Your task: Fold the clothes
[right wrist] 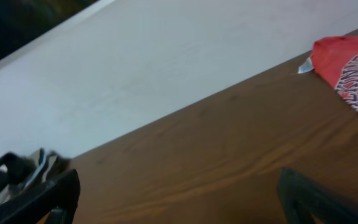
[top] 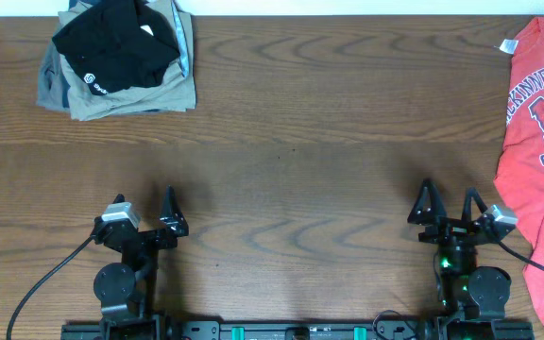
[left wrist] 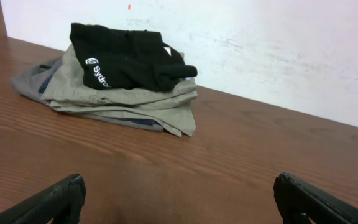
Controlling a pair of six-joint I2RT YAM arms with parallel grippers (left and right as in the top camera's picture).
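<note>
Plainly, the black T-shirt (top: 116, 42) lies bunched on folded khaki trousers (top: 159, 90) at eleven o'clock on the bench (top: 291, 123), about twelve o'clock from the nearer left end effector (top: 144, 203); it and the right end effector (top: 450, 200) gape empty
</note>
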